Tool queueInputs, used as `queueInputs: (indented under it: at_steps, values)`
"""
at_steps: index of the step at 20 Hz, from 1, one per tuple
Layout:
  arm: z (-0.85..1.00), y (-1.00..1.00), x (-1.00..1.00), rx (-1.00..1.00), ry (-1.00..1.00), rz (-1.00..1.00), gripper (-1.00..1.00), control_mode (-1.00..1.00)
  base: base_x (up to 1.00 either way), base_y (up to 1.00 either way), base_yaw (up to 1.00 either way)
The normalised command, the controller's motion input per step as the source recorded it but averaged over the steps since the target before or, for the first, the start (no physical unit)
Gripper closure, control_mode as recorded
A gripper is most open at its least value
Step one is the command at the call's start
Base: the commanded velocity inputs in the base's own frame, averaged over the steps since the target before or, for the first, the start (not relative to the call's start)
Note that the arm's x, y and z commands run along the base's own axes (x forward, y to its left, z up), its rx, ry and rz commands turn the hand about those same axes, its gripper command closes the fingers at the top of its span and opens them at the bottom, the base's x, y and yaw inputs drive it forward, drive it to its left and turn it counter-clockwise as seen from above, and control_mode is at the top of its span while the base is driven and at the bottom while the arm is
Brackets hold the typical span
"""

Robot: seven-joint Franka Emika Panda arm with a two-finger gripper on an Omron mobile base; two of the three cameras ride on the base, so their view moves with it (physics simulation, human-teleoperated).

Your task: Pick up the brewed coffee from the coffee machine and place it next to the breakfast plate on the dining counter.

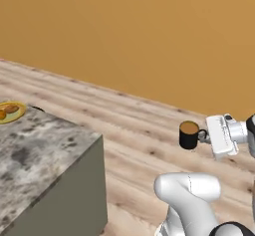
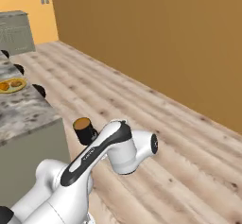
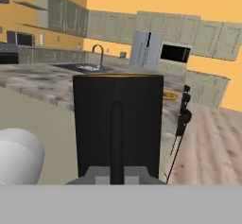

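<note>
The pincer (image 1: 204,135) is clamped tight on the handle of the mug (image 1: 189,135), holding it upright in the air above the wood floor (image 1: 129,125), brown coffee showing at its top. In the hand view the mug (image 3: 118,124) stands right before the fingers, handle facing the camera. The tabletop (image 1: 35,150) lies well to the left of the mug, with the yellow plate (image 1: 10,112) at its far edge carrying two round foods. Behind stands an orange wall (image 1: 149,36).
</note>
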Motion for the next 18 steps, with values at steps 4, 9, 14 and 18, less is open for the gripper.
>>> queueInputs:
  at_steps: [4,9,14,18]
  values:
    - [0.00,0.00,0.00,0.00,0.00,0.00,1.00,1.00,0.99,-0.46,0.54]
    - [0.00,0.00,0.00,0.00,0.00,0.00,1.00,1.00,0.96,-0.54,0.53]
    - [0.00,0.00,0.00,0.00,0.00,0.00,1.00,1.00,0.97,-0.46,0.57]
    - [0.00,0.00,0.00,0.00,0.00,0.00,1.00,1.00,0.96,-0.39,0.60]
